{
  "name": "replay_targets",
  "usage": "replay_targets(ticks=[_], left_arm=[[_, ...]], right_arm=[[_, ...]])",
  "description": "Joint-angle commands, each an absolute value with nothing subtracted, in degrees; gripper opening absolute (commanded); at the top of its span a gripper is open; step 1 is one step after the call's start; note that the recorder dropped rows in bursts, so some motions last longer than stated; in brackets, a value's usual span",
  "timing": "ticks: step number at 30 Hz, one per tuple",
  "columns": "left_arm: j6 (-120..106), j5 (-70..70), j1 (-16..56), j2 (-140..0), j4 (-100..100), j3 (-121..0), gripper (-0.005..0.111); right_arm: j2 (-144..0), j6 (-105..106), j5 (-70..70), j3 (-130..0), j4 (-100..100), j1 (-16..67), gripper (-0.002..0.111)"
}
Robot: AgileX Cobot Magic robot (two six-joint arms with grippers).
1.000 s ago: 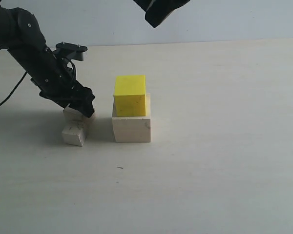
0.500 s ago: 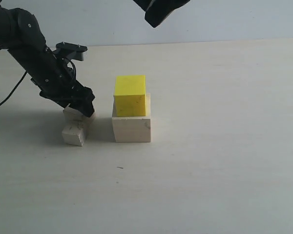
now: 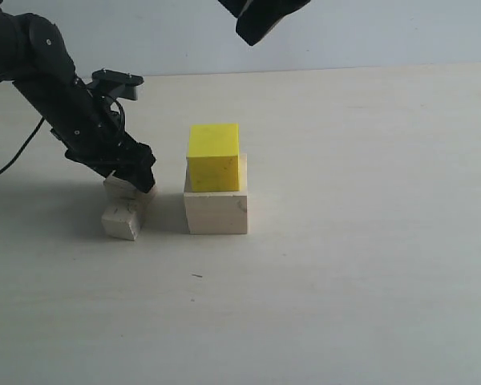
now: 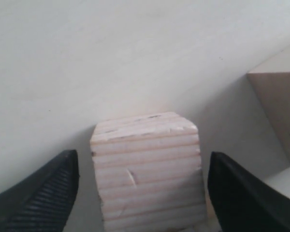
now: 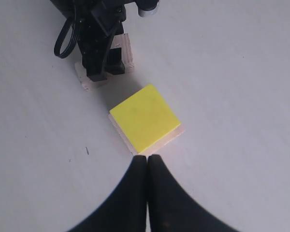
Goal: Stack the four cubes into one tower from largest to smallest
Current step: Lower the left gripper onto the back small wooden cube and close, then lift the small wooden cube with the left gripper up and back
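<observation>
A yellow cube [image 3: 214, 156] sits on the large pale wood cube [image 3: 216, 212] at mid-table; together they make a two-high tower. To their left stands the striped-grain cube [image 3: 125, 189], with the small chipped cube [image 3: 121, 222] right in front of it. My left gripper [image 3: 133, 181] is down over the striped-grain cube [image 4: 147, 169]. It is open, with a finger [image 4: 43, 198] on each side and a narrow gap showing at both. High above the tower hangs my right gripper [image 5: 147, 162], shut and empty, with the yellow cube [image 5: 144, 118] below it.
The table [image 3: 361, 265] is pale and plain. The large cube's side [image 4: 280, 108] is close beside the left gripper. The left arm [image 5: 96, 34] covers part of the striped-grain cube [image 5: 126, 54] from above. A black cable [image 3: 8, 164] trails at the left edge.
</observation>
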State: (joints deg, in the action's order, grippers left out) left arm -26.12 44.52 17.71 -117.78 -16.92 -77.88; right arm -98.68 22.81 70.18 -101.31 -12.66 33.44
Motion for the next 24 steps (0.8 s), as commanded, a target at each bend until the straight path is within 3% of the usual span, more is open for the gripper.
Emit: replay_targets(ticks=[1, 14, 19, 23, 24], left_arm=[[-26.38, 44.07, 17.63, -117.87, -17.16, -78.15, 0.071], [-26.38, 43.00, 17.63, -119.36, -17.07, -78.15, 0.068], [-26.38, 43.00, 17.63, -119.79, -17.07, -78.15, 0.044], [-26.85, 43.75, 17.63, -119.79, -17.07, -78.15, 0.005], [-27.32, 44.03, 17.63, -119.79, -16.94, -78.15, 0.000]], right_arm=[[-98.10, 23.35, 69.96, -101.44, -13.08, 33.50, 0.000], [-98.10, 23.50, 69.96, -101.44, -13.06, 33.50, 0.000], [-98.10, 23.50, 69.96, -101.44, -13.06, 33.50, 0.000], [-98.10, 23.50, 69.96, -101.44, -13.06, 33.50, 0.000], [-98.10, 23.50, 69.96, -101.44, -13.06, 33.50, 0.000]])
